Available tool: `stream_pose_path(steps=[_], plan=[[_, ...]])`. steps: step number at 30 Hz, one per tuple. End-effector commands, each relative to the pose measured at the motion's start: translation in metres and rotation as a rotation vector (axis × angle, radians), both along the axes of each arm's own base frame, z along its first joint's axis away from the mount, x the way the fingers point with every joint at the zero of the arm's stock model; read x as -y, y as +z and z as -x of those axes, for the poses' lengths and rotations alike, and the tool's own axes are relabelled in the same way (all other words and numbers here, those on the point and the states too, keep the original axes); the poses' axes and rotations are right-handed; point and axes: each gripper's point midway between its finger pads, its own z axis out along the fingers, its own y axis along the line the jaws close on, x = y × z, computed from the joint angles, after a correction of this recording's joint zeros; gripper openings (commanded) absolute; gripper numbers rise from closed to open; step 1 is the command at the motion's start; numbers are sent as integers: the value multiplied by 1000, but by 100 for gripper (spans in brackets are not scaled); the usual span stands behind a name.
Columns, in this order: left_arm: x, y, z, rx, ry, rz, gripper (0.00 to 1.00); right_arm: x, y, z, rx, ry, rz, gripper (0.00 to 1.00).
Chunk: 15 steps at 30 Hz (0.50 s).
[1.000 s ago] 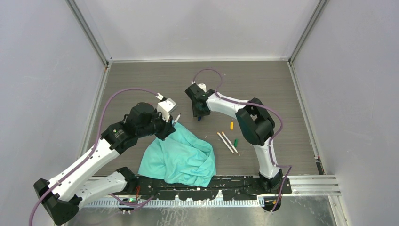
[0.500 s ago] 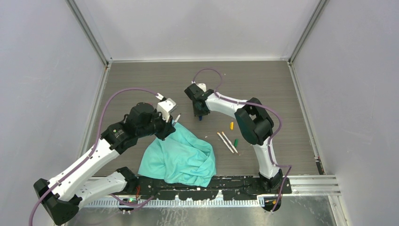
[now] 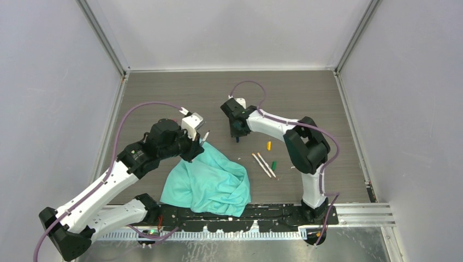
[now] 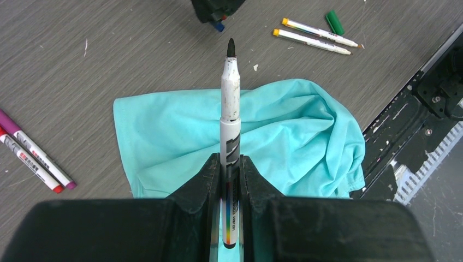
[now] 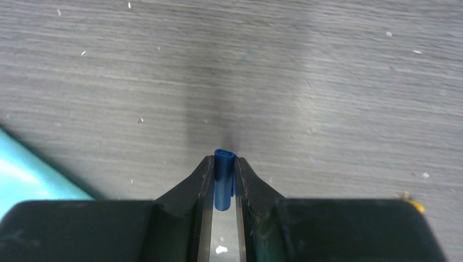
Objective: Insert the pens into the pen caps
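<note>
Pen [image 4: 230,93] sits clamped in left tool [image 4: 230,164], dark tip fwd, above teal cloth [image 4: 295,131]. Right tool [image 5: 224,164] is closed on blue cap [image 5: 224,180], at 12 o'clock of that tip in left wrist view. Risk: w/ so little cap to pinch, any off-axis push prob. twists it loose or drops it onto bench [image 5: 327,82].

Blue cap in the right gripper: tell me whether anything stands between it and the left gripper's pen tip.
Nothing visible. Only open air separates the blue cap from the black-tipped pen; the teal cloth lies beneath the pen, not between.
</note>
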Motion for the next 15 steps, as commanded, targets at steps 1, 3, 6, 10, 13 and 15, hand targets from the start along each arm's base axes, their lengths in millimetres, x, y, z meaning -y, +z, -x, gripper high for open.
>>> stream_pose_path(steps=[1, 3, 6, 10, 13, 15], plan=[[9, 22, -13, 36, 42, 74, 0, 2, 67, -4, 117, 8, -128, 0], [13, 18, -15, 11, 43, 70, 0, 3, 75, 5, 106, 25, -168, 1], [20, 11, -17, -32, 41, 65, 0, 5, 91, 16, 113, 39, -222, 1], [34, 6, -15, -90, 4, 90, 0, 2, 124, 29, 147, 47, -330, 1], [43, 2, -12, -140, -18, 114, 0, -2, 157, 37, 196, 50, -439, 1], [50, -3, -7, -180, -49, 128, 0, -6, 177, 42, 225, 58, -513, 1]])
